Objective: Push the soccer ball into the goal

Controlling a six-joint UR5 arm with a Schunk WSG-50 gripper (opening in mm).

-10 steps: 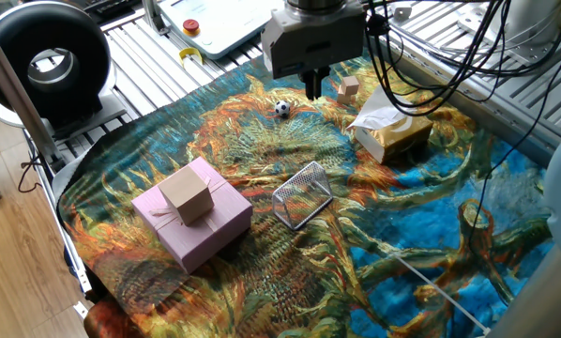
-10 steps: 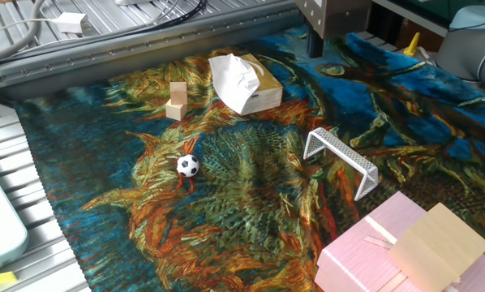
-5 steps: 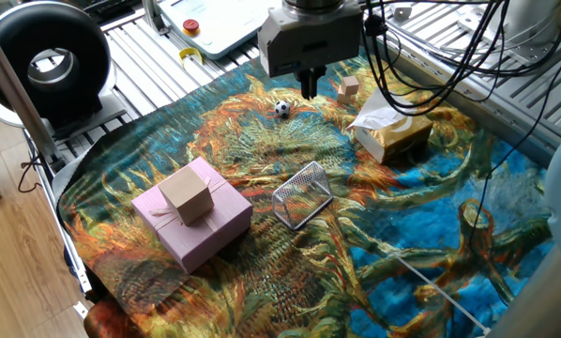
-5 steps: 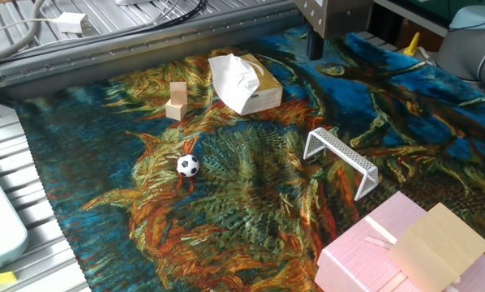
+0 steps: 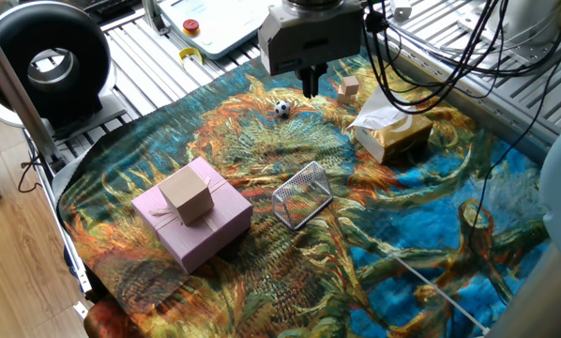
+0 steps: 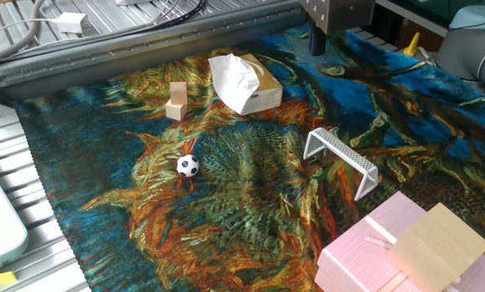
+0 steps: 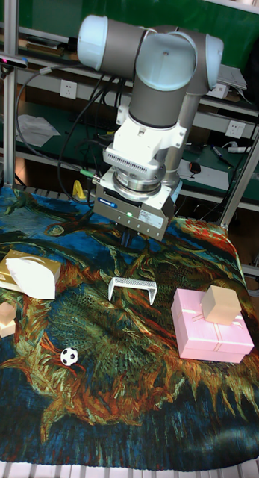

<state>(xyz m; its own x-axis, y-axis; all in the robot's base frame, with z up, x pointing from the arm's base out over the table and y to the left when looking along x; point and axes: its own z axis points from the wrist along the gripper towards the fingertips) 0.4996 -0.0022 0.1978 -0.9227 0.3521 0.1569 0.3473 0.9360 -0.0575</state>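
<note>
Hovering: gripper (image 5: 310, 86) upper centre, barely shifted in the last second (fingers look pressed together)
ball: soccer ball (image 5: 281, 109) unmoved, untouched
goal: goal (image 5: 302, 194) mid-frame, push not started

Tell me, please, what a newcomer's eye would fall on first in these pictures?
Probably the painted cloth of swirling blue and orange covering the table. Next, the pink gift box near one edge with a small cardboard box on top, beside the wire-mesh goal. The tiny soccer ball lies farther off, with the gripper hanging above the cloth.
</note>
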